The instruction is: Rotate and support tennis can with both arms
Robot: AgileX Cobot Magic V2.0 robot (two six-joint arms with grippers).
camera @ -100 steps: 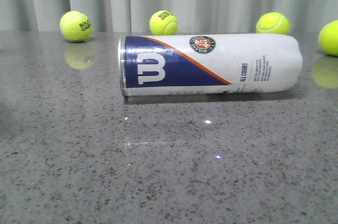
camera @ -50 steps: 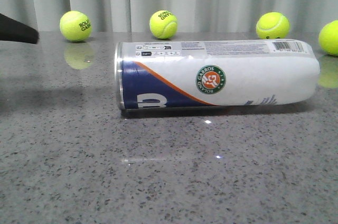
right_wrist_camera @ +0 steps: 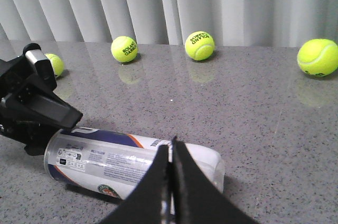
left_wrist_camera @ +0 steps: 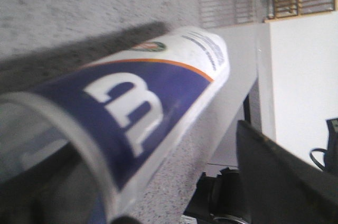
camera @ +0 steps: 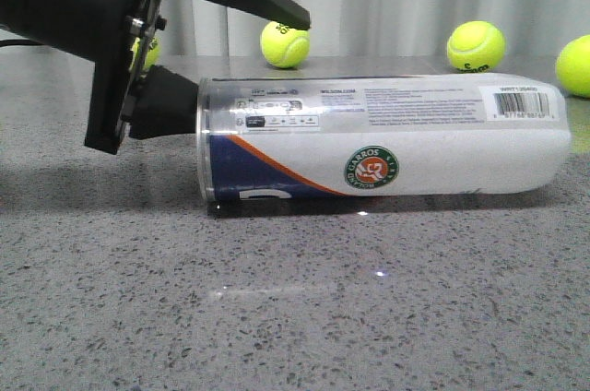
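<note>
The tennis can [camera: 415,142] lies on its side on the grey table, metal rim to the left, barcode strip on top, badge facing front. My left gripper [camera: 235,64] is open at the rim end; one finger reaches over and behind the can, the other sits against the rim. In the left wrist view the can [left_wrist_camera: 142,92] fills the left side, W logo showing, with one finger [left_wrist_camera: 280,182] well clear of it. My right gripper [right_wrist_camera: 171,147] is shut and empty, above the can [right_wrist_camera: 100,160], not touching it. It is out of the front view.
Yellow tennis balls stand along the back of the table by the curtain: one [camera: 285,43] centre, one [camera: 476,46] right, one [camera: 576,65] at the right edge, one partly behind the left arm [camera: 147,50]. They also show in the right wrist view [right_wrist_camera: 199,45].
The can has rolled: the W logo went down and under, the barcode strip came up on top. My left arm came in from the left up to the can's rim end.
</note>
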